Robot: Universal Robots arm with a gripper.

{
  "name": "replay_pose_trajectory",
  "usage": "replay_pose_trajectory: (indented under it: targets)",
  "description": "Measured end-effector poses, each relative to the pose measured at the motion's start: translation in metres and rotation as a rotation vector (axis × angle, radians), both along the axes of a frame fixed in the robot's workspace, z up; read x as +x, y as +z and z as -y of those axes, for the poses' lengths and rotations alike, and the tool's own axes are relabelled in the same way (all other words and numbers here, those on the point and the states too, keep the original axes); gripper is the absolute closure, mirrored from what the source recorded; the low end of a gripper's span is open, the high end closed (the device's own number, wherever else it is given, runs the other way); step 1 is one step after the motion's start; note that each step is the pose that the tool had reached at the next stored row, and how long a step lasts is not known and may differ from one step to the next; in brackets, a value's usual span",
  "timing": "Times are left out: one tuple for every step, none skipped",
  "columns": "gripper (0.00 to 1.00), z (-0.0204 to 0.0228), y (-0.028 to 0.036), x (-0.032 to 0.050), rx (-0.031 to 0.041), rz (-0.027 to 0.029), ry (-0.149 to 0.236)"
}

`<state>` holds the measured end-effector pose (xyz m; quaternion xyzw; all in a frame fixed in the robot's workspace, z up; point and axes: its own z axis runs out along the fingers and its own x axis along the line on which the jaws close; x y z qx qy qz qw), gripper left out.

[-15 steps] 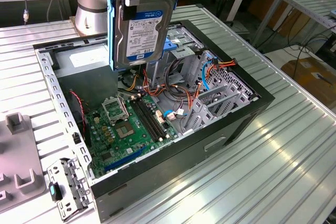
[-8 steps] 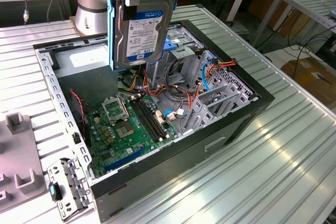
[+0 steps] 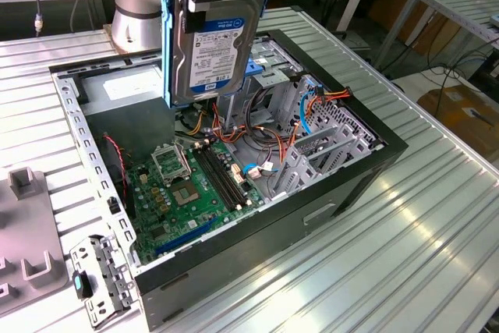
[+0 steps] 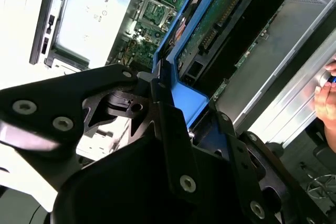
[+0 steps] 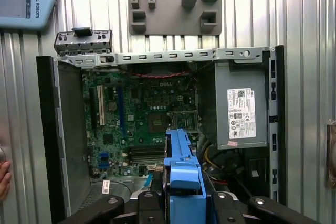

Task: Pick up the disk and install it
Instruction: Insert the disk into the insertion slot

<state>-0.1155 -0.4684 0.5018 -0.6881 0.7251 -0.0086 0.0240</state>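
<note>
Black two-finger gripper is clamped narrow on the top edge of the disk, a flat dark grey metal hard drive with a white, blue-banded label and blue plastic side rails. The pads bite the flat faces of the drive body, between the blue rails. The disk hangs on edge, clear above the open black computer case and touching nothing inside it. That upright hold likely matches the silver metal drive cage just below and behind it. Inside the case lie the green motherboard and a tangle of orange and red cables. The grey box power supply with white sticker sits at the case's end. The disk blocks most of the cage mouth in the exterior view, so I can't judge slot alignment. Beside the case on the ribbed aluminium table sits a grey fixture plate. A person's hand is cut off at the edge beyond the case wall.
</note>
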Motion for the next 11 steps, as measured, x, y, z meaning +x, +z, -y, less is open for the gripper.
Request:
replay_pose_trajectory:
  targets:
    - [0.63,0.0025,0.0,0.0001,0.0,0.0,0.0]
    - [0.63,0.004,0.0,0.0001,-0.0002,-0.0001,0.0]
    - [0.63,0.0058,-0.0001,0.0003,-0.0001,0.0,0.0]
    - [0.63,0.0074,-0.0001,0.0008,-0.0001,0.0,0.0]
    - [0.63,0.0084,-0.0002,0.0026,-0.0001,0.0,0.0]
    - [0.63,0.009,-0.0002,0.0046,-0.0001,0.0,0.0]
    - [0.63,0.0096,-0.0003,0.0075,0.0,0.0,0.0]
    - [0.63,0.0102,-0.0005,0.0108,-0.0001,0.0,0.0]
    - [0.63,0.0107,-0.0006,0.0145,-0.0002,-0.0001,0.0]
    - [0.63,0.0112,-0.0008,0.0171,0.0,0.0,0.0]
    - [0.63,0.012,-0.001,0.0198,-0.0001,0.0,0.0]
